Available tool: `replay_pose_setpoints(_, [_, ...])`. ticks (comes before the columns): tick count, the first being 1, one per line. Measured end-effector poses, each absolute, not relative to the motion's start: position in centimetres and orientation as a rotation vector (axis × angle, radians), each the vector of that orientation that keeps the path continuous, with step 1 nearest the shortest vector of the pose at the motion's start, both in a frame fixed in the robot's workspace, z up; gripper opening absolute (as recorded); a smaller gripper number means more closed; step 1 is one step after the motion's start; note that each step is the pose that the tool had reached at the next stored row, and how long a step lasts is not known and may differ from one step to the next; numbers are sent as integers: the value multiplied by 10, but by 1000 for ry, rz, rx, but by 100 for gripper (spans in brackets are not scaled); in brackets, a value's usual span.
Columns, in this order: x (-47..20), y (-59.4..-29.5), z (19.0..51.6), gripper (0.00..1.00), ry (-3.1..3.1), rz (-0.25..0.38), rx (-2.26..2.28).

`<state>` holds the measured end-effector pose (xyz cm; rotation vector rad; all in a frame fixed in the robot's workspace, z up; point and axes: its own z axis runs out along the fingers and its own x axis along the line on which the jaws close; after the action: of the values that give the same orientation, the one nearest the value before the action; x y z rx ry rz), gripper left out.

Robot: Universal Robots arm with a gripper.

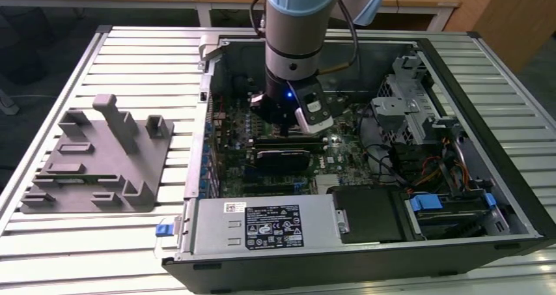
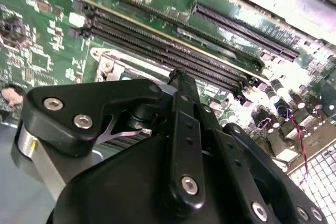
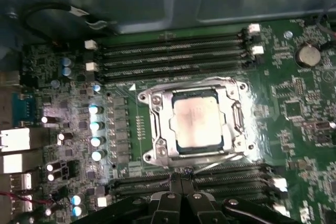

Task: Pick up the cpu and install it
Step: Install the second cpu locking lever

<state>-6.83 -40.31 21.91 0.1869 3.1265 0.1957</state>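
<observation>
Black gripper (image 3: 181, 190) fingers, pressed together and holding nothing, fill the lower centre of the first wrist view.
We see the cpu (image 3: 197, 121) seated in its socket frame (image 3: 157, 124) mid-frame; we judge it light, stiff, fragile, best held by opposite edges.

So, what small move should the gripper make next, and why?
Probably lower a little, toward the socket's lever: the cpu already lies in the socket, and the gripper hangs shut beside it, over the memory slots.
</observation>
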Motion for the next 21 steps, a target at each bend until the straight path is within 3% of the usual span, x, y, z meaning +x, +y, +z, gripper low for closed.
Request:
replay_pose_setpoints(4, [-71, -405, 216, 11, 3128, 226, 166])
replay_pose_setpoints(21, [-75, -411, 212, 11, 3131, 230, 132])
